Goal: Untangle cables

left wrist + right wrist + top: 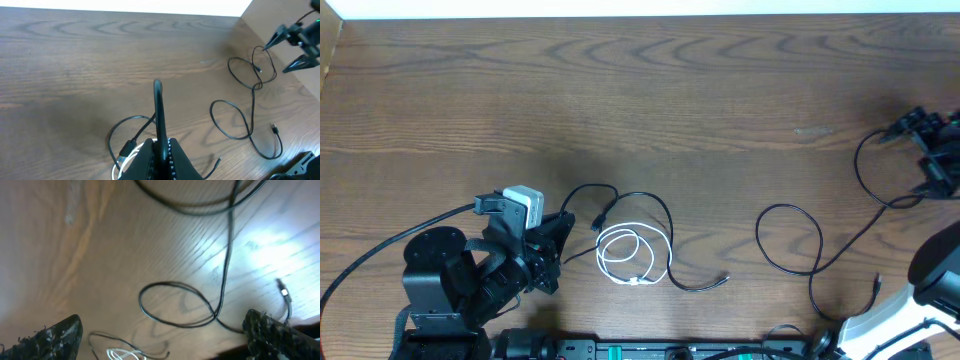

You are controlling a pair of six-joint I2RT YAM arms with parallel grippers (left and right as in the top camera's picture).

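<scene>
Close to me, my left gripper [157, 87] has its fingers pressed shut, on a black cable. Just beside it the white cable [620, 255] lies coiled with a black cable [667, 235] looped around it. Farther right, the second black cable [790, 207] lies apart, below my right gripper [162, 322], whose fingers are wide open and empty. I think that one is free, so next I must pinch one cord in the pile and pull slowly. I see no words or labels.

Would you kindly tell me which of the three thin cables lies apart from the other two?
The thin black cable on the right, looping alone. The other thin black cable and the coiled white cable overlap beside the left gripper.
</scene>
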